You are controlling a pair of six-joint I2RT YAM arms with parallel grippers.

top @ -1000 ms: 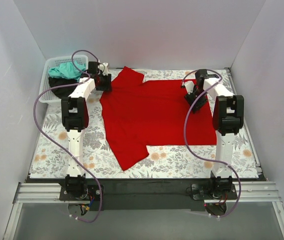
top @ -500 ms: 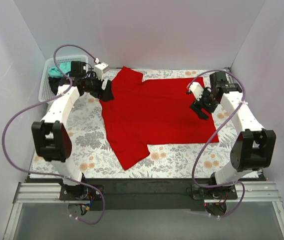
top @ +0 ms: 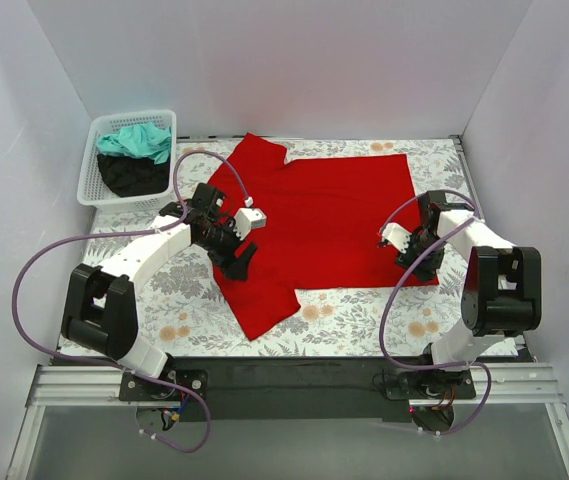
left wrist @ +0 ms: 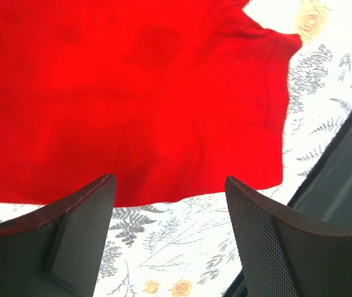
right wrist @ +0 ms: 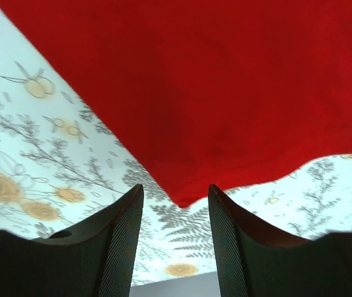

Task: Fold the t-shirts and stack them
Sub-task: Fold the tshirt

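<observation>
Currently, the red t-shirt (top: 314, 220) is laid spread out on the floral table (top: 364, 320), w/ sleeves at its left side and hem at its right side. The left jaws are positioned over the shirt's left edge, just above the nearer sleeve. They are held wide open w/ nothing btwn them; in the left wrist view the shirt (left wrist: 132, 93) and bare table are seen through the gap. The right jaws are positioned at the shirt's near-right hem corner. They are set open at a narrower gap, and the corner tip (right wrist: 182, 201) is seen just ahead of it, not gripped. Beyond the shirt's far-left sleeve, a teal t-shirt (top: 136, 140) and a black t-shirt (top: 129, 176) are held bunched in the white basket (top: 88, 185).
</observation>
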